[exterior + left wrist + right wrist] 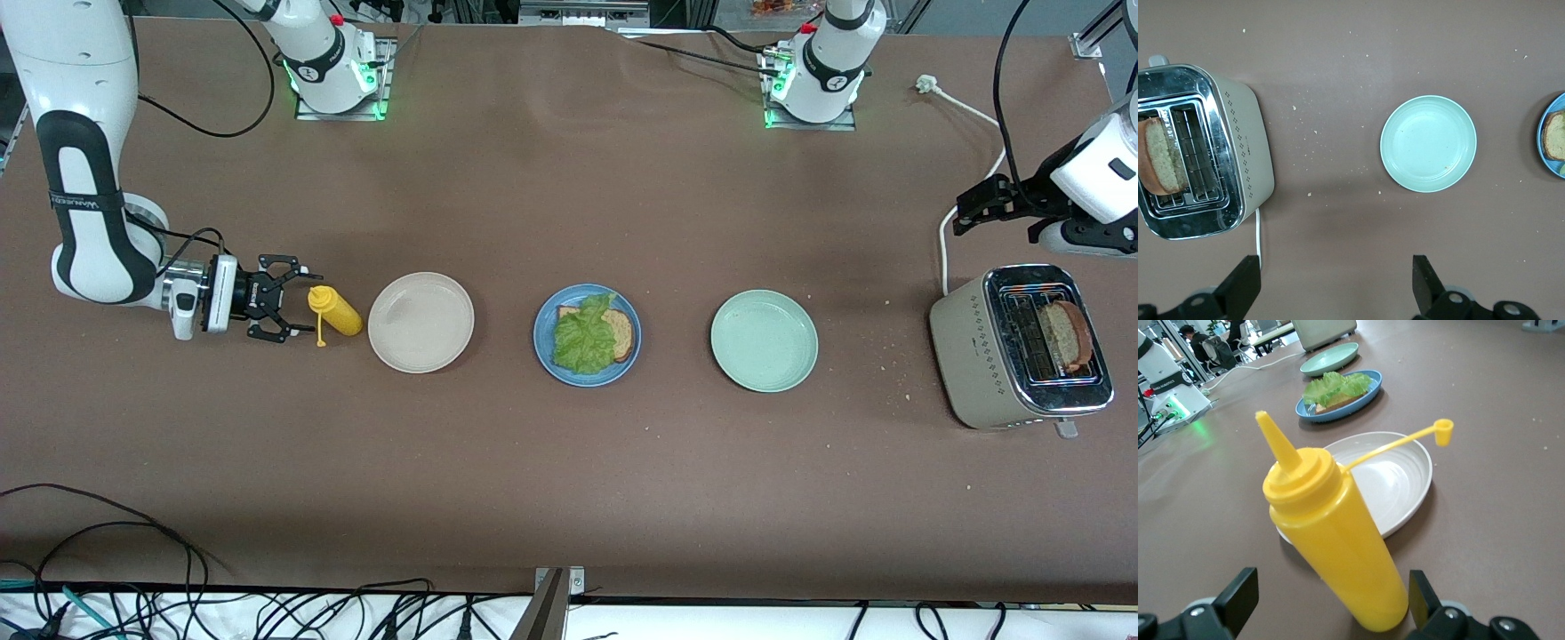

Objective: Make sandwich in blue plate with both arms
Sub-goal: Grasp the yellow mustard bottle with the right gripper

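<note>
The blue plate lies mid-table and holds a slice of brown toast with a ruffled lettuce leaf on top. In the right wrist view the blue plate shows with the lettuce. A second slice of toast stands in the toaster. My left gripper hangs open over the table beside the toaster, nothing between its fingers. My right gripper is low and open at a yellow squeeze bottle. The bottle's base shows between the fingers, untouched.
A beige plate sits beside the bottle toward the blue plate. A pale green plate lies between the blue plate and the toaster. The toaster's white cord runs over the table under my left gripper. Crumbs lie scattered near the toaster.
</note>
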Action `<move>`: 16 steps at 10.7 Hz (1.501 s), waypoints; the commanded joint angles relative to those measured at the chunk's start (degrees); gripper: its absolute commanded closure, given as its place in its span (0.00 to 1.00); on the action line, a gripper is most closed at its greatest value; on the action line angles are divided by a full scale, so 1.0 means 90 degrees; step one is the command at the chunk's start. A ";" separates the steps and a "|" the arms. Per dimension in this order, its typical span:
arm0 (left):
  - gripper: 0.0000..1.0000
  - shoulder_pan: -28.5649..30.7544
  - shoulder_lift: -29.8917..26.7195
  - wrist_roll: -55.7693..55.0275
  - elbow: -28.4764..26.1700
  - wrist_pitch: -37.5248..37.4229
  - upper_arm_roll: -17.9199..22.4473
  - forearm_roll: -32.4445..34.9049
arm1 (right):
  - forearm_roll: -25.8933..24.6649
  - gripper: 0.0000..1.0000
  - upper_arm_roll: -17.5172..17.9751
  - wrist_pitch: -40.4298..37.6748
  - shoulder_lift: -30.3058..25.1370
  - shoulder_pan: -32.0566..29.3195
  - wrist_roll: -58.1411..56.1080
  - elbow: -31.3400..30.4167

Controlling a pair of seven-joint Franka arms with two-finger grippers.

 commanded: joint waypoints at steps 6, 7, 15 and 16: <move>0.00 0.0016 0.0048 0.0035 0.0126 -0.0107 -0.0008 0.0083 | 0.0504 0.12 0.0081 -0.0729 0.0603 -0.0071 -0.0648 0.0543; 0.00 0.0016 0.0048 0.0026 0.0136 -0.0107 -0.0008 0.0083 | 0.0514 0.44 0.0081 -0.0738 0.0652 -0.0071 -0.0648 0.0543; 0.00 0.0016 0.0048 0.0026 0.0127 -0.0107 -0.0008 0.0083 | -0.0928 0.88 0.0061 -0.0719 0.0594 0.0075 0.0909 0.2171; 0.00 0.0016 0.0048 0.0026 0.0126 -0.0107 -0.0008 0.0083 | -0.1270 0.88 0.0071 -0.0719 0.0594 0.0182 0.1291 0.2483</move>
